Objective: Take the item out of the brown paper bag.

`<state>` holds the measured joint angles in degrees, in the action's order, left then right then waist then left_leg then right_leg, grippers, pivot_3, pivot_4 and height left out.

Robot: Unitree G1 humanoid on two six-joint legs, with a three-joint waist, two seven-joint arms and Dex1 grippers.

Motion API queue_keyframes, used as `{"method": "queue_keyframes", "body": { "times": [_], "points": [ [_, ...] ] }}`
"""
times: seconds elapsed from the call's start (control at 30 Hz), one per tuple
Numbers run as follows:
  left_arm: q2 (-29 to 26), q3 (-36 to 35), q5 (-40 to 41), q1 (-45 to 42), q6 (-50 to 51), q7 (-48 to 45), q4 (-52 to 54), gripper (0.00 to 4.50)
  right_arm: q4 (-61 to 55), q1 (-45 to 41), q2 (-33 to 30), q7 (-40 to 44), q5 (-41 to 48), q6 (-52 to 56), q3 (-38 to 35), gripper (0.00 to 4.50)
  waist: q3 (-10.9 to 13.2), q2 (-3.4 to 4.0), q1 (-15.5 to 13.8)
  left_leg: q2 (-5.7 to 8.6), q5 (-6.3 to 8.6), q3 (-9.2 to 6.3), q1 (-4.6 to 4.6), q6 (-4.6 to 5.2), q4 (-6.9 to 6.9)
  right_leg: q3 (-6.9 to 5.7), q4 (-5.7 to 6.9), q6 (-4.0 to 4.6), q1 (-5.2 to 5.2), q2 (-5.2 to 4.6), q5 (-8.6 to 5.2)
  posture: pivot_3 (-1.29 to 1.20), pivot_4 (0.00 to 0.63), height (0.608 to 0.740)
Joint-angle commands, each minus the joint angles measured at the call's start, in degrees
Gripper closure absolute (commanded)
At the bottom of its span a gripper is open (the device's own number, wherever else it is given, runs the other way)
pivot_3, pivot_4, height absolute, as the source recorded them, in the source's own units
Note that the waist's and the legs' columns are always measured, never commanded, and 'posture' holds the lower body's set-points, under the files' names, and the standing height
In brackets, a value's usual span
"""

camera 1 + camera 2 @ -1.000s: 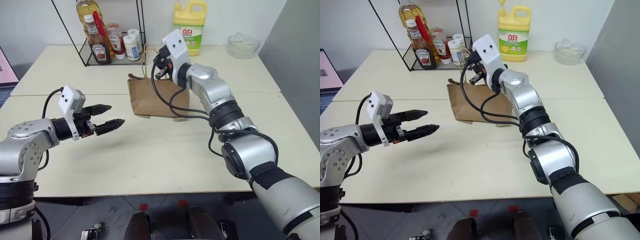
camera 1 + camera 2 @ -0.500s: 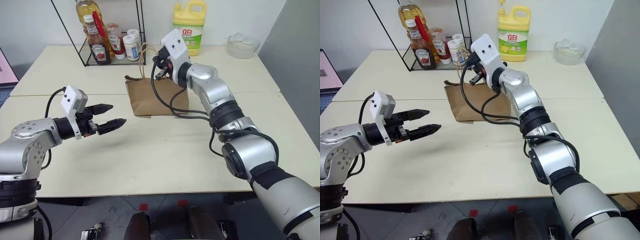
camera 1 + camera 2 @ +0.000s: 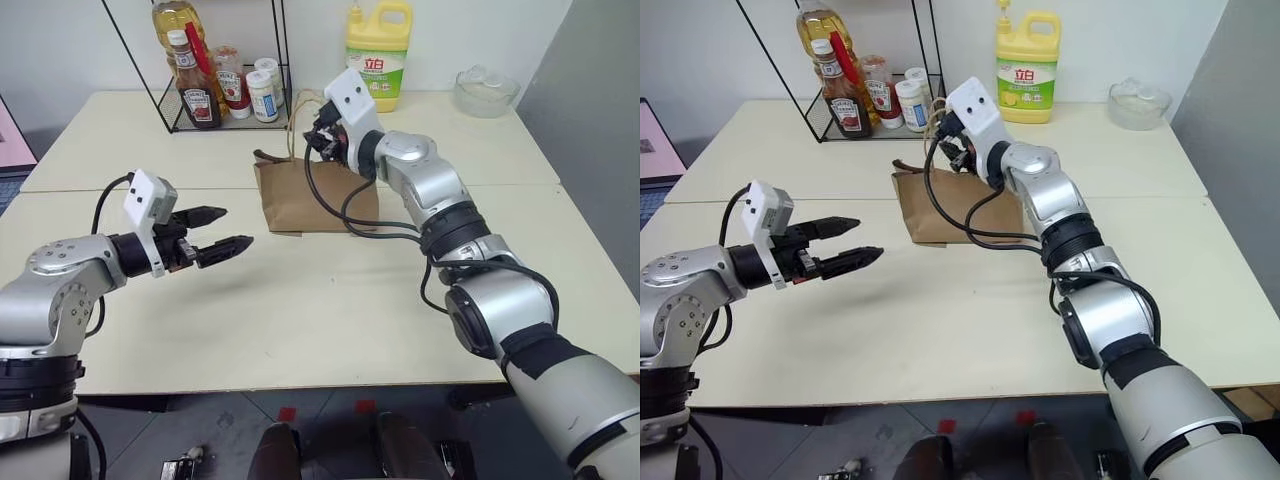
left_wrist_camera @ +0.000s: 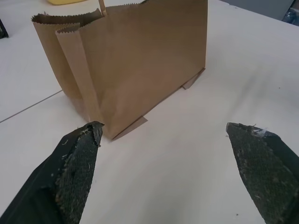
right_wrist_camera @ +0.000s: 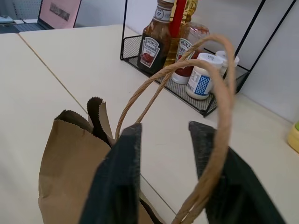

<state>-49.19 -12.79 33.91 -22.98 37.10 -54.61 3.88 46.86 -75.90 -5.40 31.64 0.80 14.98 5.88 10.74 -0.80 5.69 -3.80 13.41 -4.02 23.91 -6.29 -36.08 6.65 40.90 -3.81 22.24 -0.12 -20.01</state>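
The right gripper (image 5: pixel 163 154) sits at the mouth of the brown paper bag (image 3: pixel 315 195), its two black fingers parted with a gap between them and nothing pinched; one tan loop handle (image 5: pixel 219 121) arcs around the outside of a finger, the other rises beside it. The left gripper (image 3: pixel 228 229) hangs over the table (image 3: pixel 330 310) well short of the bag, spread wide and empty. The bag stands upright; whether anything is inside, I can't see from here. Behind, a wire rack (image 3: pixel 215 110) holds a Heinz sauce bottle (image 5: pixel 156 39), a red-capped bottle and two white jars. One yellow jug (image 3: pixel 379 55) with Chinese lettering stands farther back.
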Motion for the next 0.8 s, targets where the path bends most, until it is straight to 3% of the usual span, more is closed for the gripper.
{"method": "queue_keyframes", "body": {
  "times": [0.03,0.2,0.33,0.43,0.6,0.8],
  "points": [
    [0.00,-0.63,0.01,-1.11,-0.81,-0.07,0.77,0.00,-12.71,3.81,-3.36,3.16,0.92,6.26,0.23,1.49,0.00,-0.01,-0.14,0.01,0.00,-0.04,0.00,0.00,-0.01,-0.04,0.00,0.00,-0.02,-0.01,0.00,0.00,0.150,0.740],
    [0.13,-1.01,0.23,-2.29,-0.51,0.41,0.94,0.00,-38.89,15.64,-11.41,8.68,4.24,21.21,0.70,1.49,-0.01,-0.02,-0.74,0.06,0.00,-0.17,0.06,0.00,-0.04,-0.14,-0.02,0.00,-0.07,-0.05,0.00,0.00,0.150,0.740],
    [1.14,-0.09,-0.66,-5.65,-1.05,1.29,-1.18,0.00,-60.08,24.68,-19.29,11.87,11.46,34.78,-3.00,1.49,-0.01,-0.02,-0.91,0.07,-0.01,-0.21,0.07,0.03,-0.05,-0.18,-0.02,0.00,-0.08,-0.04,0.00,0.00,0.150,0.740],
    [1.83,2.04,-3.82,-9.97,-3.67,1.93,-5.34,0.55,-71.22,29.22,-22.78,11.49,16.68,43.14,-7.24,1.47,-0.01,-0.02,-0.99,0.08,0.05,-0.23,0.06,0.24,-0.06,-0.18,-0.04,0.00,-0.12,-0.04,0.00,0.00,0.150,0.740],
    [4.66,8.48,-13.78,-23.00,-14.36,2.31,-20.74,2.11,-84.31,34.13,-23.28,7.38,23.50,54.09,-12.42,1.47,-0.01,-0.04,-1.18,0.12,-0.11,-0.38,0.06,0.31,-0.07,-0.34,-0.04,0.00,-0.22,-0.02,0.00,0.00,0.150,0.740],
    [11.22,14.65,-26.35,-43.90,-31.59,7.20,-51.17,3.95,-91.10,35.73,-20.84,1.46,27.60,61.05,-15.17,1.47,0.00,-0.06,-1.38,0.15,-0.19,-0.55,0.09,0.34,-0.07,-0.55,-0.04,0.00,-0.26,-0.02,0.00,0.00,0.150,0.740]
  ]
}}
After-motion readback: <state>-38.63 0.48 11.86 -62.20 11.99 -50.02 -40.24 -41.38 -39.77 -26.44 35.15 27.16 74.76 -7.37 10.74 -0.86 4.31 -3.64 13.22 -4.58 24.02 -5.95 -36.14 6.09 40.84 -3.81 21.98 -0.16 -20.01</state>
